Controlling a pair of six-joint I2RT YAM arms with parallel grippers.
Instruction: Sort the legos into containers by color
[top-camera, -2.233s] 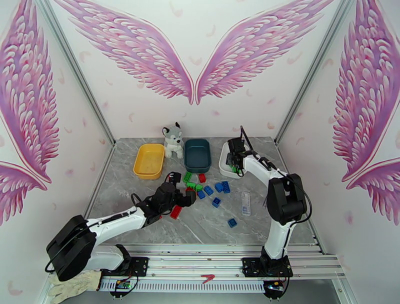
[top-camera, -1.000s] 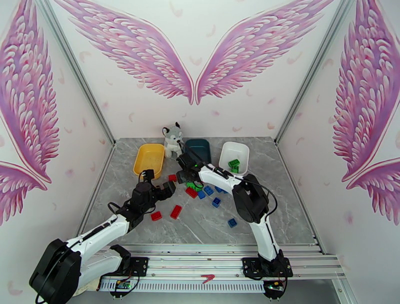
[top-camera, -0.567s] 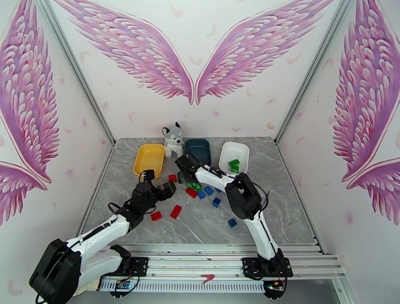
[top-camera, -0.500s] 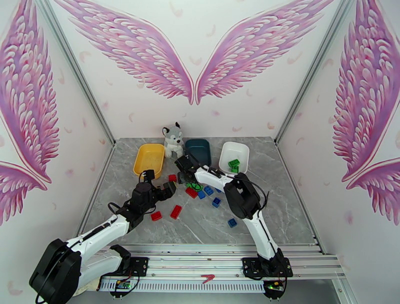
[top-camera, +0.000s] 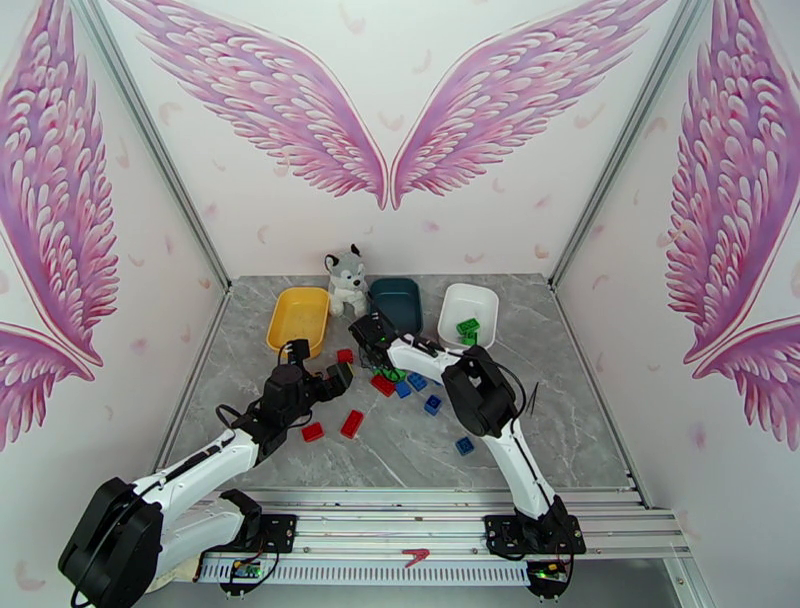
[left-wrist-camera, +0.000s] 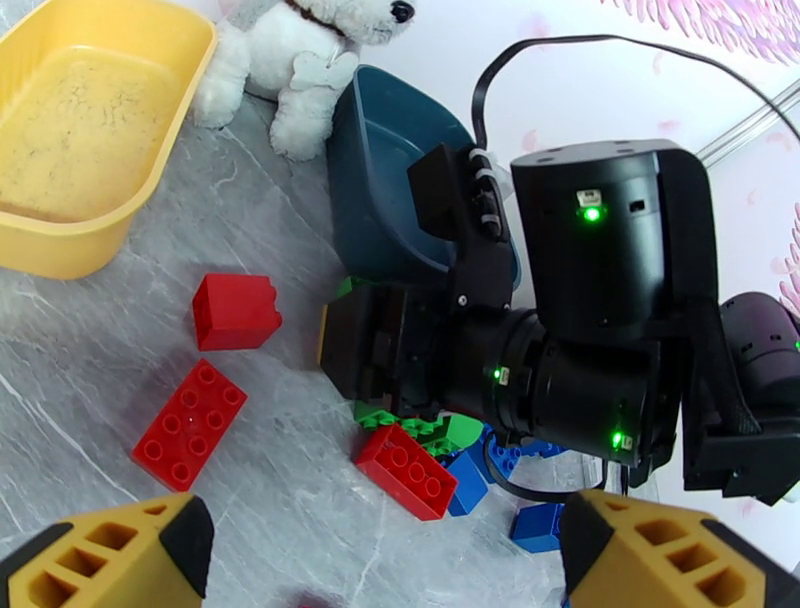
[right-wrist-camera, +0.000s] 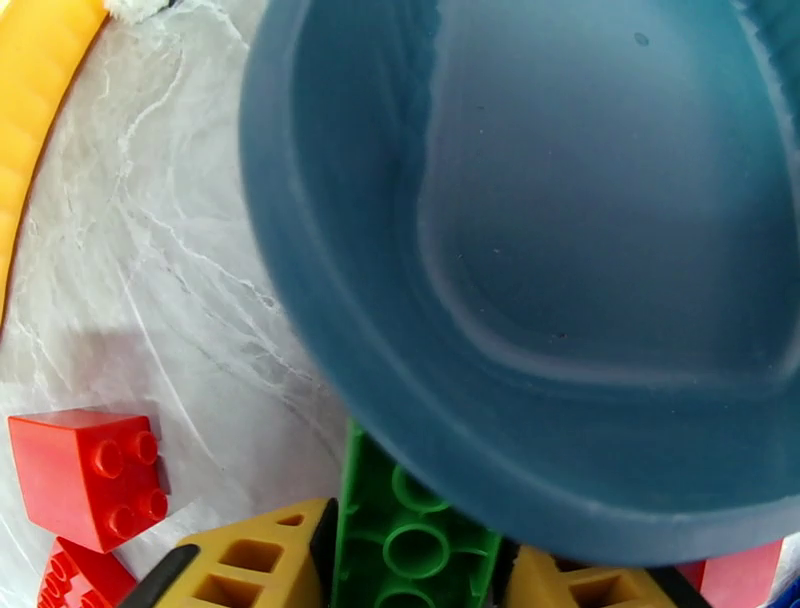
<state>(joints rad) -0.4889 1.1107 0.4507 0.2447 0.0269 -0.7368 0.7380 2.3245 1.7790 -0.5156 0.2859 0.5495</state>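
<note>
While my right gripper (right-wrist-camera: 412, 548) clasps the green brick (right-wrist-camera: 400, 490) lying at the near rim of the teal tray (right-wrist-camera: 330, 330) | I should lift straight up before swinging, to clear that rim | target: white tray (top-camera: 449, 312), holding greens | left gripper (left-wrist-camera: 385, 530) spread wide, empty, over red bricks (left-wrist-camera: 190, 425)

Right wrist: green brick (right-wrist-camera: 415, 545) cut off by bottom edge, far end hidden behind teal tray (right-wrist-camera: 300, 250) rim. Left wrist: plush dog (left-wrist-camera: 285, 55) head cropped at top.
</note>
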